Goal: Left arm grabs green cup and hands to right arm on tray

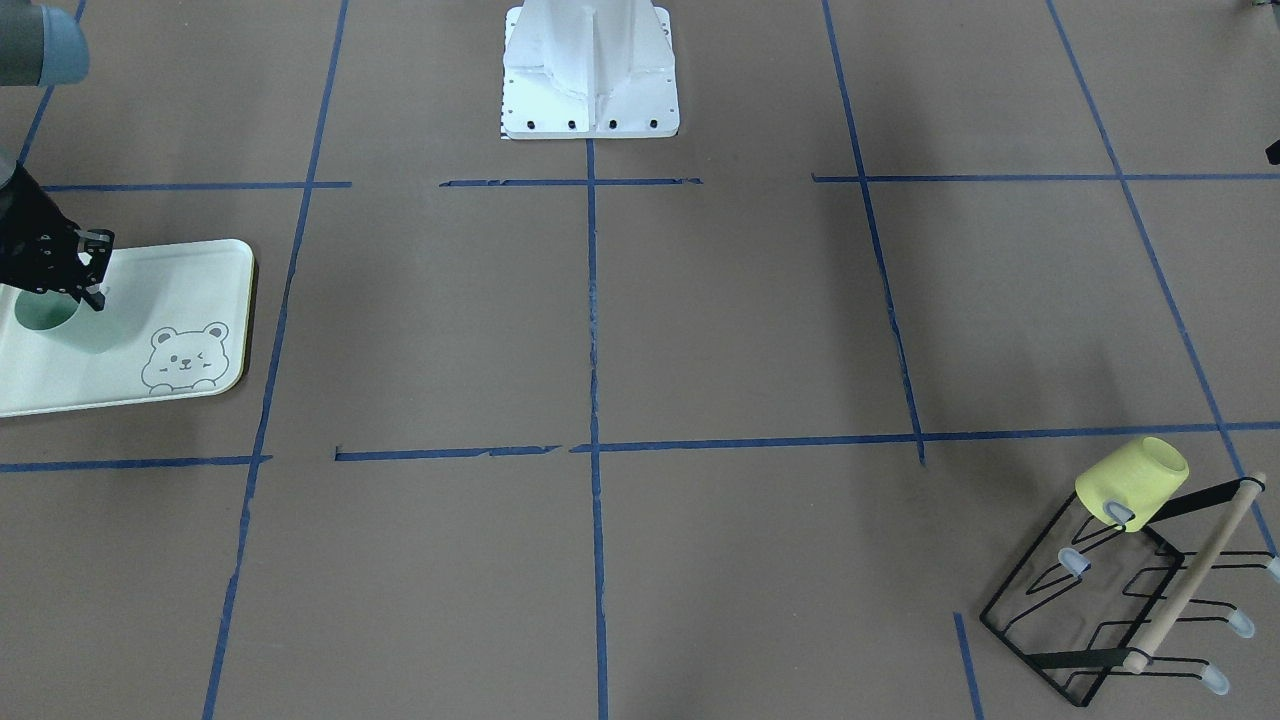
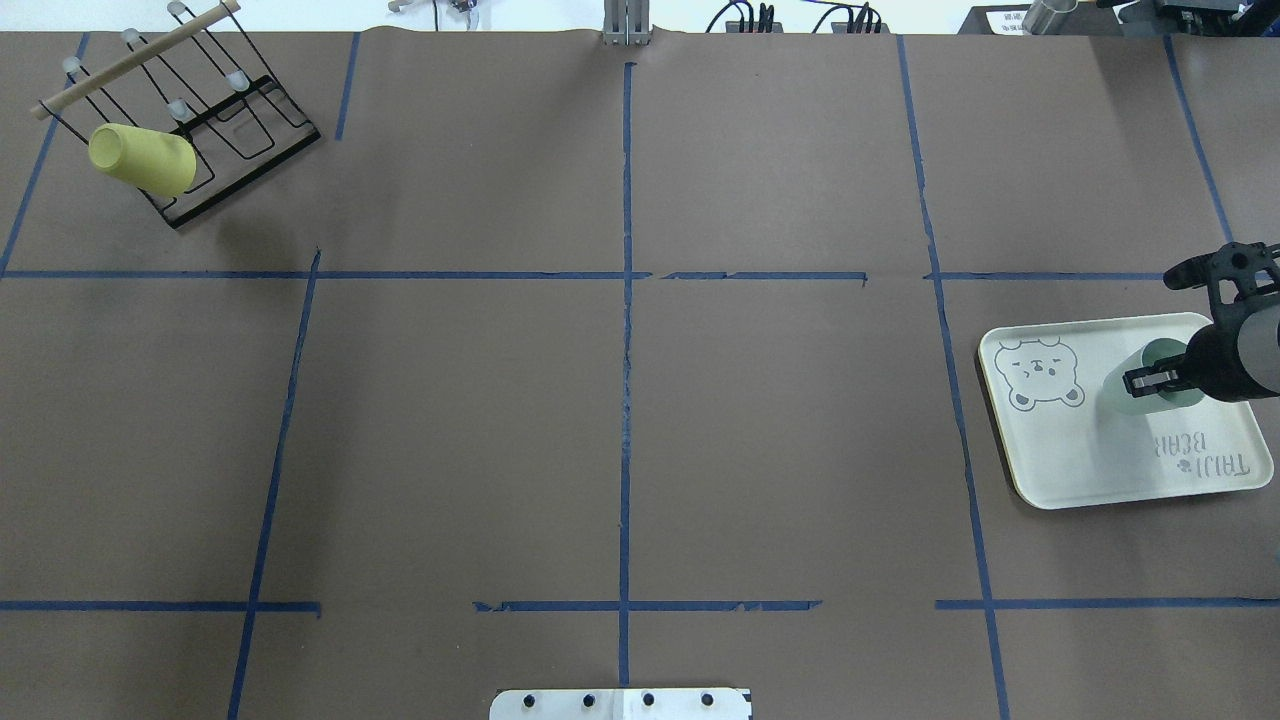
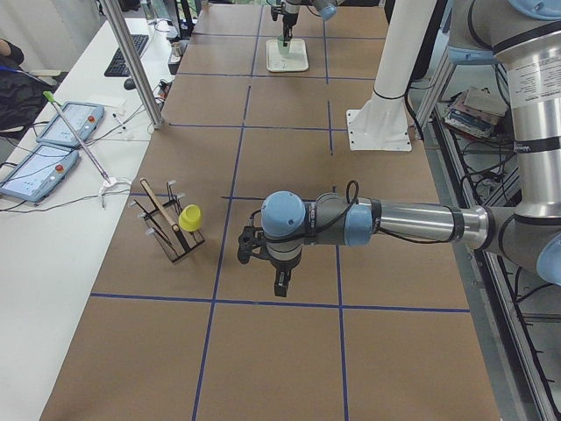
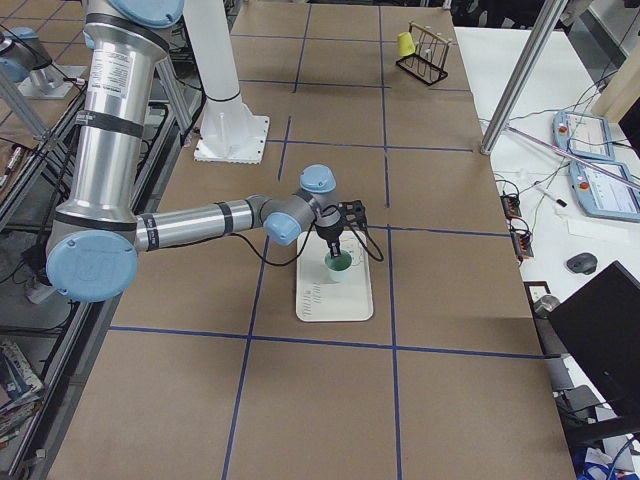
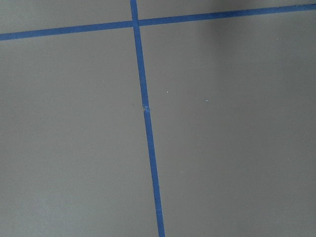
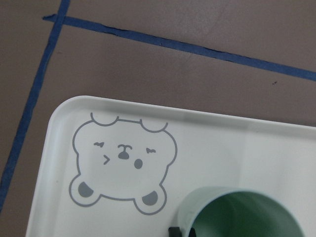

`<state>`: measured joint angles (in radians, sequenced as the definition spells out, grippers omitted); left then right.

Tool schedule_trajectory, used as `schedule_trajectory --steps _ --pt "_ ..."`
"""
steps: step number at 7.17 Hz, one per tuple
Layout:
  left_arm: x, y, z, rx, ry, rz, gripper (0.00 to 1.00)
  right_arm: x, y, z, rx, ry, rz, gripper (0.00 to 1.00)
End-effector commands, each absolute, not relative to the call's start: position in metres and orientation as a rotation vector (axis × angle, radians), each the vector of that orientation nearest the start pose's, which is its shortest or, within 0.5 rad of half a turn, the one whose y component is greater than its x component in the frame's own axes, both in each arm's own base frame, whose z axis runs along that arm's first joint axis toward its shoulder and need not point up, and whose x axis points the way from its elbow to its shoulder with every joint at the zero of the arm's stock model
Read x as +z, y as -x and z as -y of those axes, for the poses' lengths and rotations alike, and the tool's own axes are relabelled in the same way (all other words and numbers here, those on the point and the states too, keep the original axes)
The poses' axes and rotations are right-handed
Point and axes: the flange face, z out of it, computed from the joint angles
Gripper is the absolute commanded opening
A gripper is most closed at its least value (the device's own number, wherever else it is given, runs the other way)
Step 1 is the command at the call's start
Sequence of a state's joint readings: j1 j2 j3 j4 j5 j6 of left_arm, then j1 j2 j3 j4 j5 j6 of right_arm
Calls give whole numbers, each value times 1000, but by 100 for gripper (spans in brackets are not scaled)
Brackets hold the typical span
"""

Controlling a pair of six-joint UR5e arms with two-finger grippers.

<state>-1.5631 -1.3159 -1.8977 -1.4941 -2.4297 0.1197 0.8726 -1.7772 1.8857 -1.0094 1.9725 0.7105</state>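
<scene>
The green cup (image 1: 92, 338) stands upright on the tray (image 1: 180, 290), right of the bear drawing, at the table's right end (image 2: 1122, 397). My right gripper (image 2: 1142, 382) comes down on the cup's rim and is shut on its wall. In the right wrist view the cup's rim (image 6: 237, 210) fills the lower edge, with a black fingertip (image 6: 173, 231) just outside it and the tray (image 6: 222, 143) beneath. My left gripper (image 3: 280, 285) shows only in the exterior left view, above bare table near the middle, holding nothing; I cannot tell whether it is open or shut.
A pale yellow cup (image 2: 140, 158) hangs on a black wire rack (image 2: 240, 130) at the far left corner. The robot's white base (image 1: 590, 70) is at the near middle edge. Blue tape lines (image 5: 148, 128) cross the brown table.
</scene>
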Motion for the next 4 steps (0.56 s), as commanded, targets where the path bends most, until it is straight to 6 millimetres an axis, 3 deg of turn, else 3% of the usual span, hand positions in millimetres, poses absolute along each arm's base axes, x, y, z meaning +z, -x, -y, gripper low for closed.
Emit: schedule_trajectory --steps 1,2,3,4 --pt "612 55 384 117 -42 -857 100 547 214 393 -116 -247 718 33" --pt "612 54 385 118 -42 -857 100 546 215 394 -117 -245 720 72" --pt "612 54 385 118 -42 -857 100 540 214 394 -120 -254 732 100" --pt "611 54 385 120 -44 -857 100 529 213 393 -123 -259 739 100"
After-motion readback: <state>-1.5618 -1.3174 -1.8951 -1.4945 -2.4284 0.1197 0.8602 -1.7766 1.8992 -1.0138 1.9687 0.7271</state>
